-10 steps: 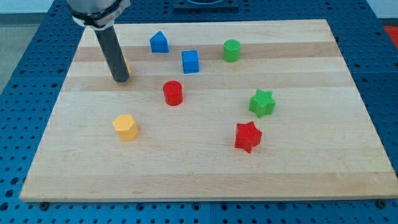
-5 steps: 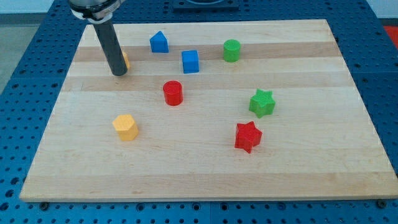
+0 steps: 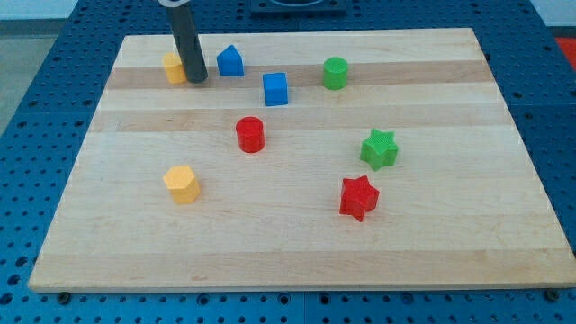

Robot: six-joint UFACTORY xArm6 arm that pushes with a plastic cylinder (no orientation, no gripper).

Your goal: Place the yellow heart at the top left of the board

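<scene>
A small yellow block (image 3: pixel 173 67), the yellow heart, lies near the top left of the wooden board (image 3: pixel 297 243); the rod covers its right side. My tip (image 3: pixel 197 79) is down on the board right against the block's right side, between it and the blue house-shaped block (image 3: pixel 230 61).
A yellow hexagonal block (image 3: pixel 182 184) sits at lower left. A blue cube (image 3: pixel 275 89), a green cylinder (image 3: pixel 335 73), a red cylinder (image 3: pixel 250 134), a green star (image 3: pixel 379 148) and a red star (image 3: pixel 358 197) are spread over the middle and right.
My tip has moved up and to the right, from the yellow heart's left side round to its right side. The heart now lies a little higher and further left.
</scene>
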